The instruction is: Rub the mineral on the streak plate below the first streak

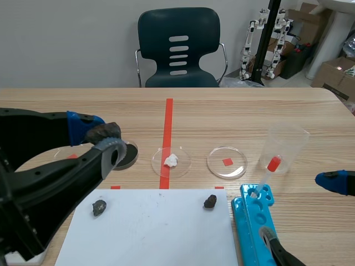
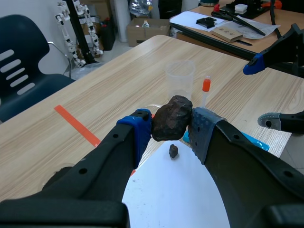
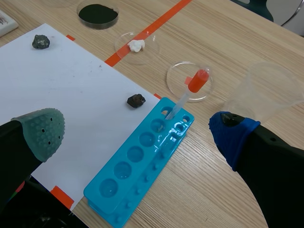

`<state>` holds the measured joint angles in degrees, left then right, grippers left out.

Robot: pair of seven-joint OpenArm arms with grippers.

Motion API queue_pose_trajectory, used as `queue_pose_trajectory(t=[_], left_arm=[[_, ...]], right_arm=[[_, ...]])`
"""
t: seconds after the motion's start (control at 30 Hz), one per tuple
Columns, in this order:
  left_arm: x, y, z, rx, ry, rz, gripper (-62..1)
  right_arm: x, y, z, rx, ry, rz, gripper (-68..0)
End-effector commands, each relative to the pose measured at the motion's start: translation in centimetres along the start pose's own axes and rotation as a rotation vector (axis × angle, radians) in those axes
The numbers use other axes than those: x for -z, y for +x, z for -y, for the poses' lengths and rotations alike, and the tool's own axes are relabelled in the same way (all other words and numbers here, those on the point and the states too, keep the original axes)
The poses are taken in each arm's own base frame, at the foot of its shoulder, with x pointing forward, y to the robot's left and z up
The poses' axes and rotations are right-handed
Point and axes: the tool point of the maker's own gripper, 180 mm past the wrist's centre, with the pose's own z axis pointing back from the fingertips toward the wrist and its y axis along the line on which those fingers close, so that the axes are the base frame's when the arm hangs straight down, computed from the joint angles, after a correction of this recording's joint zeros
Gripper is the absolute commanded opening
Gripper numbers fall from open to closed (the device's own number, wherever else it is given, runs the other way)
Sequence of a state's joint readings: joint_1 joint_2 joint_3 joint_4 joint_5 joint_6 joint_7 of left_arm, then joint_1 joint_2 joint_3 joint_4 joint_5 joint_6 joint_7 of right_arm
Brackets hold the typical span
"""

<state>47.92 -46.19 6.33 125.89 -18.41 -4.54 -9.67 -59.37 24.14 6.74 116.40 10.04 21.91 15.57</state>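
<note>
My left gripper is shut on a dark brown mineral, held in the air above the left end of the white sheet. The sheet lies flat at the table's front and shows only faint grey specks. Two small dark rocks rest on it, one left and one right. My right gripper stands open over the blue well tray, holding nothing.
Behind the sheet sit four petri dishes: one with black powder, one with a white lump, two empty. A clear cup and an orange-bulbed dropper in the tray stand at the right. A chair is across the table.
</note>
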Motion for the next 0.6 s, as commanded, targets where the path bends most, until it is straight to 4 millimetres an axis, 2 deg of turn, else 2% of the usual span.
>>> queue_pose_trajectory(t=[0.0, 0.57], left_arm=[[0.07, 0.69, -0.08, -0.003, 0.006, 0.027, -46.4], [0.11, 0.78, -0.19, -0.004, 0.013, 0.032, -46.4]], right_arm=[[0.09, 0.63, 0.34, 0.0, -0.008, 0.026, -2.9], [0.09, 0.63, 0.34, 0.0, -0.008, 0.026, -2.9]])
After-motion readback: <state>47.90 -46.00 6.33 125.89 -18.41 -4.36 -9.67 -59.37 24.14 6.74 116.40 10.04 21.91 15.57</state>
